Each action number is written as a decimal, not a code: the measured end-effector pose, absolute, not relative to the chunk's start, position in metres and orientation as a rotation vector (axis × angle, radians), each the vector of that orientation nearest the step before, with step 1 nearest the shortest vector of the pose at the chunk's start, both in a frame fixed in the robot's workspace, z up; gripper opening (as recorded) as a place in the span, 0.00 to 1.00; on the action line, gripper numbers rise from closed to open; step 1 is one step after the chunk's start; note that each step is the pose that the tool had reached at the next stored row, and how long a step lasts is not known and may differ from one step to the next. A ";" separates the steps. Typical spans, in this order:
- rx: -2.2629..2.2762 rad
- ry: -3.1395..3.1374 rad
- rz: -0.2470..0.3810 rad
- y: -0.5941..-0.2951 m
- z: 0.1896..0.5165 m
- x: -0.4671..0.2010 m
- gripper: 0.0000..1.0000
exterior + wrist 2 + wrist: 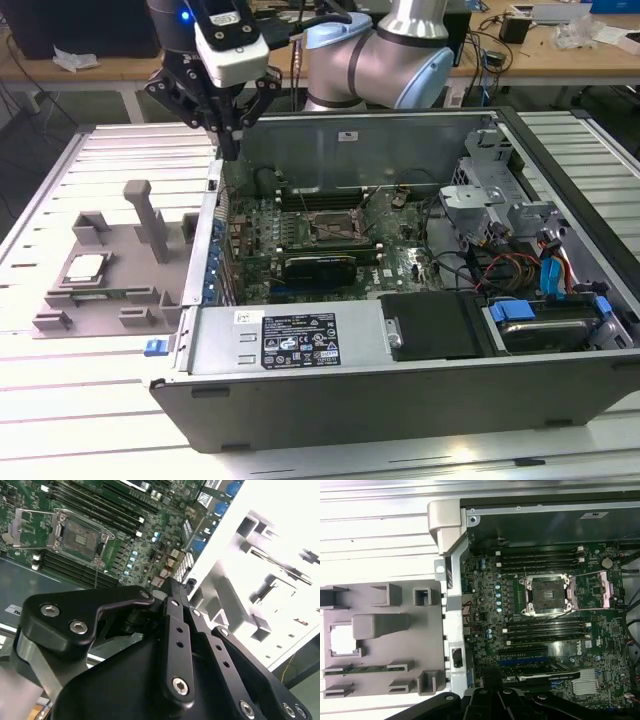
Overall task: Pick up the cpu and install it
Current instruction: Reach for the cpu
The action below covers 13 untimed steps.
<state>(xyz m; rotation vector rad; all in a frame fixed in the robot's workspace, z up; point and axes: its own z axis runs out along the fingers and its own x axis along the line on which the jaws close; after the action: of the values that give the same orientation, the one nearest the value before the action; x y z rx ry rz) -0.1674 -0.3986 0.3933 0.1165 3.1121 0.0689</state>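
One cpu (85, 267), flat in its pocket on the grey fixture (140, 270) at the exterior view's left, well apart from the gripper. Gripper (229, 148) hangs over the left wall of the case (400, 400), pinched narrow and carrying nothing. Further right, the socket (338, 228) shows a bare dark centre. The chip is likely light, rigid, slick on its metal lid and delicate underneath. I'd pinch two opposite rim edges.
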 end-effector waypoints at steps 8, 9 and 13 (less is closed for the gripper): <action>0.116 3.110 0.069 -0.398 0.393 -0.190 0.11; 0.116 3.110 0.069 -0.398 0.393 -0.192 0.11; 0.116 3.109 0.069 -0.398 0.393 -0.201 0.11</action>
<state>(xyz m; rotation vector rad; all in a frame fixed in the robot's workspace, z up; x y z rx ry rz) -0.2011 -0.3983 0.3933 0.1161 3.1087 0.0690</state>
